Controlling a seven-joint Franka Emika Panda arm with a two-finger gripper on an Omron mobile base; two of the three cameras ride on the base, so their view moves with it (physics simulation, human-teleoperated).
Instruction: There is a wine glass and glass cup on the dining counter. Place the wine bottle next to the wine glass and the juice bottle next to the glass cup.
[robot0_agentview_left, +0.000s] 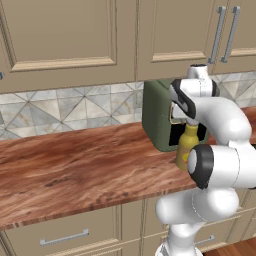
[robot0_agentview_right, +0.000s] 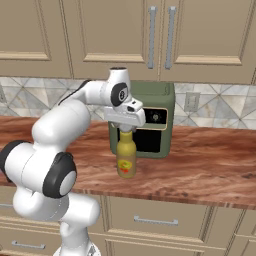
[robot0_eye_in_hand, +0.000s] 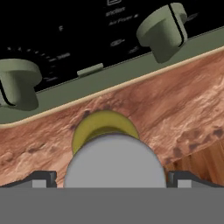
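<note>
Right base view: gripper (robot0_agentview_right: 126, 129), jaws apart, over juice bottle (robot0_agentview_right: 126, 157) near counter (robot0_agentview_right: 210, 170) front edge; smooth, probably slippery—grasp neck.

There's an olive-green toaster oven (robot0_agentview_right: 150, 120) parked on the wood-grain tabletop (robot0_agentview_left: 75, 170), backed up against a grey geometric tile backsplash (robot0_agentview_left: 65, 107). Beige upper cabinets (robot0_agentview_right: 200, 35) with long metal handles (robot0_agentview_right: 152, 37) hang at 12 o'clock, and drawers (robot0_agentview_left: 65, 235) sit below at 6. The oven's two chunky green knobs (robot0_eye_in_hand: 164, 33) show up close over a black panel.
</note>
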